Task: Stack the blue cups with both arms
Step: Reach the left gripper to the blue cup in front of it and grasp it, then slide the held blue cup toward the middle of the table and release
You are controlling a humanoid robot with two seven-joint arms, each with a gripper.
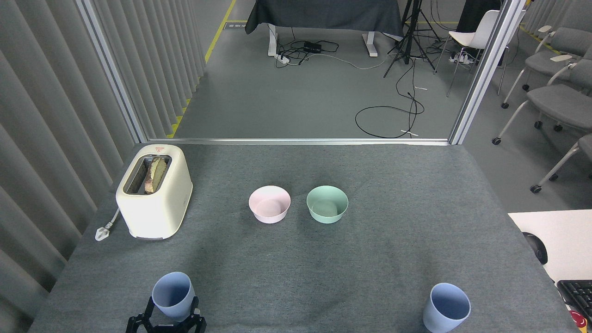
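Observation:
Two pale blue cups stand upright near the table's front edge, one at the left point(173, 292) and one at the right point(447, 306). My left gripper point(172, 311) comes up from the bottom edge, just in front of the left cup. Its black fingers point(149, 307) stand open on either side of the cup's lower part, with a small gap to the wall on each side. The gripper's base is cut off by the frame edge. My right gripper is out of view, and nothing is near the right cup.
A pink bowl point(269, 204) and a mint-green bowl point(327, 204) sit side by side mid-table. A cream toaster point(154, 190) with bread in it stands at the back left, its plug point(102, 231) beside it. A white desk point(555, 240) adjoins the table's right edge.

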